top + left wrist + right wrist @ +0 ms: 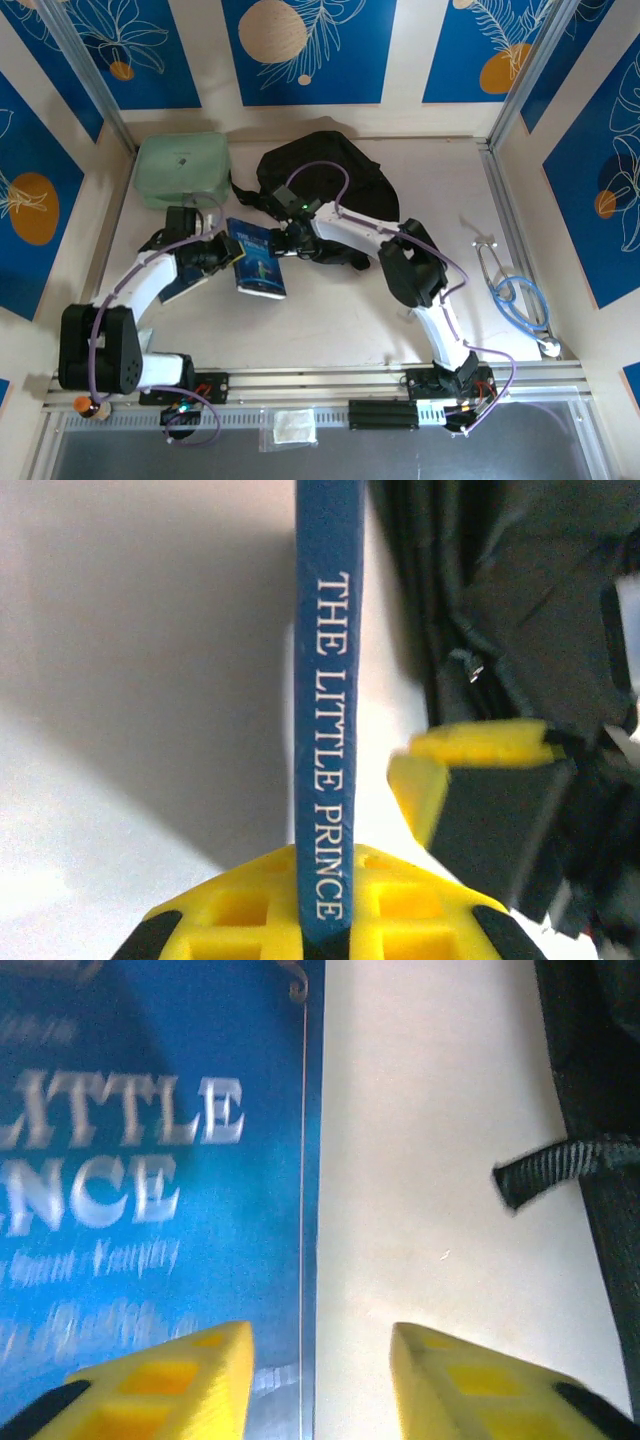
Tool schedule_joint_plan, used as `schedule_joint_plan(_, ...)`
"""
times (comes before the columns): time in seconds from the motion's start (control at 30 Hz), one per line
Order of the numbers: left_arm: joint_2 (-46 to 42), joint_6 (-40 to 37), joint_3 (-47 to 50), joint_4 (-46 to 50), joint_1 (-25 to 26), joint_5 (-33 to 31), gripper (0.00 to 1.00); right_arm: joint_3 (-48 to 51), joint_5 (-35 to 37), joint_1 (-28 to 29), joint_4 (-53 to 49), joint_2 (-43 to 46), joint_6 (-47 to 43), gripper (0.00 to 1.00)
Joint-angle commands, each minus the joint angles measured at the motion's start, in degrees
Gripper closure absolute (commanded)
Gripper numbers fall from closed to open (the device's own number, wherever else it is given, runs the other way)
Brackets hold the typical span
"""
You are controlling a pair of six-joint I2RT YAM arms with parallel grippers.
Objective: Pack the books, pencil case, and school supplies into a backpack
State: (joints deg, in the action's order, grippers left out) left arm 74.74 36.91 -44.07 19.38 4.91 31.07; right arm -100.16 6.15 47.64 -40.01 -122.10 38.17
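The bright blue "Little Prince" book (258, 262) is held tilted, cover up, in front of the black backpack (320, 175). My left gripper (325, 885) is shut on its spine (326, 680), also seen from above (222, 250). My right gripper (320, 1360) is open at the book's other side (288, 240), one finger over the blue cover (150, 1160), the other over bare table. A dark navy book (183, 288) lies partly hidden under my left arm. The mint green pencil case (182, 170) sits at the back left. The school supplies are out of view.
A blue stethoscope (520, 295) lies at the right edge of the table. A backpack strap (560, 1165) reaches onto the table to the right of my right gripper. Walls close in the table at the left, back and right.
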Motion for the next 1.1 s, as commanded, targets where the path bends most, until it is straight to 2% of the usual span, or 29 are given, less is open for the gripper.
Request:
schedule_joint_plan(0.0,-4.11,-2.75,-4.93,0.65,0.36,-1.84,1.0,3.92,0.02,-1.34,3.28,10.76,-0.1,0.52)
schedule_joint_plan(0.13,-7.0,1.21,-7.14,-5.37,1.5,-3.4,1.0,15.75,-3.52,-6.27,13.65,21.67,2.29,0.38)
schedule_joint_plan(0.23,-7.96,11.22,-4.95,-20.33,2.85,-5.06,1.0,23.51,-7.65,-11.31,20.22,27.98,4.99,0.3)
schedule_joint_plan(0.4,-1.32,22.08,-7.2,-36.95,7.69,-9.81,1.0,32.8,-19.21,-22.24,28.93,33.36,12.77,0.24)
schedule_joint_plan(0.57,8.52,27.53,-12.58,-47.93,14.13,-15.48,1.0,42.77,-29.07,-29.09,46.33,37.33,23.7,0.16)
schedule_joint_plan(0.73,16.68,32.45,-15.69,-62.62,18.06,-22.23,1.0,48.85,-30.11,-30.23,59.71,39.2,35.07,0.07)
schedule_joint_plan(0.9,21.13,35.49,-18.66,-67.61,20.6,-26.04,1.0,53.54,-26.44,-28.78,73.24,37.52,46.74,0.02)
schedule_joint_plan(1.07,22.78,38.69,-20.23,-67.56,22.11,-27.63,1.0,51.09,-25.88,-27.64,78.91,32.19,51.24,0.03)
